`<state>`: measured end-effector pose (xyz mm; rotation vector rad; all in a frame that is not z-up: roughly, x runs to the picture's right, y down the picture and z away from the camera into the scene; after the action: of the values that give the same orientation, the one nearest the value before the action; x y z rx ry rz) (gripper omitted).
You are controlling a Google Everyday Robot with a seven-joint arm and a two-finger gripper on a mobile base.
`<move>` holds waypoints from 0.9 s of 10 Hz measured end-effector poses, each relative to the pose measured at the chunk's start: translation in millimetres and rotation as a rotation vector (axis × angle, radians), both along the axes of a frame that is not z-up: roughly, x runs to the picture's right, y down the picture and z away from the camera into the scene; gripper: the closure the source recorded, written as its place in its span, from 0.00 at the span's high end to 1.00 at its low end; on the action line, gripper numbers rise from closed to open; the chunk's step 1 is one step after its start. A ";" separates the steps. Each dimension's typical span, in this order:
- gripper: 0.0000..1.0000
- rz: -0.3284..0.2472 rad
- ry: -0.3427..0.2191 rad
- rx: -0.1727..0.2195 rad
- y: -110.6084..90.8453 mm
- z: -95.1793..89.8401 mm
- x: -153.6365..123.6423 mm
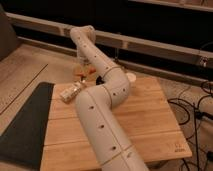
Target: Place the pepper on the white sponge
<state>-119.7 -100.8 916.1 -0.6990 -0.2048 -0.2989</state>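
My white arm point(102, 112) rises from the bottom of the view, bends over the wooden table point(150, 120) and reaches to the far left corner. The gripper point(85, 64) hangs down there from the wrist, largely hidden by the arm. Just below it, at the table's far left edge, shows a small orange lumpy shape, the pepper point(84, 73). I cannot tell whether the gripper holds it or whether it rests on something. The pale-blue sponge pad is not in view; the arm may cover it.
A pale wrapped packet point(70, 92) lies on the table's left side near the arm. A small white round object point(131, 77) sits at the far edge behind the elbow. A dark mat point(25, 120) lies on the floor left of the table. Cables point(197, 112) run at the right.
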 end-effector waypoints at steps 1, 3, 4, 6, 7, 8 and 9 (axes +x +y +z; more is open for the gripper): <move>0.00 -0.017 -0.010 -0.003 1.8 -0.4 -3.1; 0.00 -0.110 -0.101 -0.014 12.0 -8.5 -44.0; 0.00 -0.157 -0.157 -0.023 19.5 -15.8 -67.9; 0.00 -0.209 -0.218 -0.034 30.1 -30.5 -94.9; 0.00 -0.238 -0.245 -0.028 35.9 -42.7 -108.4; 0.00 -0.253 -0.256 -0.019 38.9 -51.1 -113.5; 0.00 -0.260 -0.252 -0.004 45.0 -64.5 -113.4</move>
<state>-233.1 -55.8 851.6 -0.6913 -0.3552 -0.6369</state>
